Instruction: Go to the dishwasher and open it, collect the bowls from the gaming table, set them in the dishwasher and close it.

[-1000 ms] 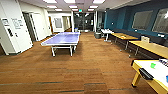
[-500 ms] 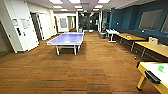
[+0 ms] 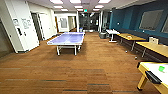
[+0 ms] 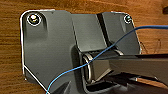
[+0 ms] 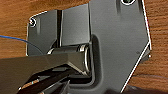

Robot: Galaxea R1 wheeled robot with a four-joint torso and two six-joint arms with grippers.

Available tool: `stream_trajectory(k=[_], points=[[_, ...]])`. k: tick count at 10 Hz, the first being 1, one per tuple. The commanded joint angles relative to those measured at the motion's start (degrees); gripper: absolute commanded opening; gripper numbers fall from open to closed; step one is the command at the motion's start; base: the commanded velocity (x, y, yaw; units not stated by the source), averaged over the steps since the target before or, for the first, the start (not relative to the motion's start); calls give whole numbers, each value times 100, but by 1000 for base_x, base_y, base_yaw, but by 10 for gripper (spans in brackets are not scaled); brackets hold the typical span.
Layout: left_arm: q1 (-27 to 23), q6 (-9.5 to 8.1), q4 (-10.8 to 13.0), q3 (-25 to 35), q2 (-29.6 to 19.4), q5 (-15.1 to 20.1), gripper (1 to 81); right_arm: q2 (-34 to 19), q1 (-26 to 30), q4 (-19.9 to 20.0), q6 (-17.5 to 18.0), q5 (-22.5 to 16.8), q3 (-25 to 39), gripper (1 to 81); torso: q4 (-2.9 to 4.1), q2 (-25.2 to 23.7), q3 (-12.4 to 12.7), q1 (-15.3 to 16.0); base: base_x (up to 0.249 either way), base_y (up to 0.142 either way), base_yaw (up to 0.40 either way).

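The head view looks across a wide room with a brown wood-patterned floor. At the near right corner stands the gaming table, its smooth white top edged in yellow, with a black slot on its near end and a yellow leg beneath. A small green thing rests on that white top toward the right edge; it is too blurred to say more. No blue bowl can be made out on the part of the table that shows. In the middle distance, left of centre, is a blue table-tennis table on white legs. Along the far right, wooden desks line a dark blue wall, and white doors run down the left side. Both wrist views look down on the same brown floor past the robot's dark plate, with a thin blue cable crossing. Whether either gripper's fingers are spread or pressed together cannot be told, so the gaming table's position relative to them cannot be judged.
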Motion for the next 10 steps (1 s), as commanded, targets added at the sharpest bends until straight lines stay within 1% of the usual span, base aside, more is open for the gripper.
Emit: stream_trajectory(k=[1,10], points=[[-222,0,74,12,-4,312,811,15,243,-22,-24,-383,13,811,0,0,0,0,0,0,-384],[-230,8,74,12,4,347,811,23,252,-22,-24,-383,31,811,0,0,0,0,0,0,-396]])
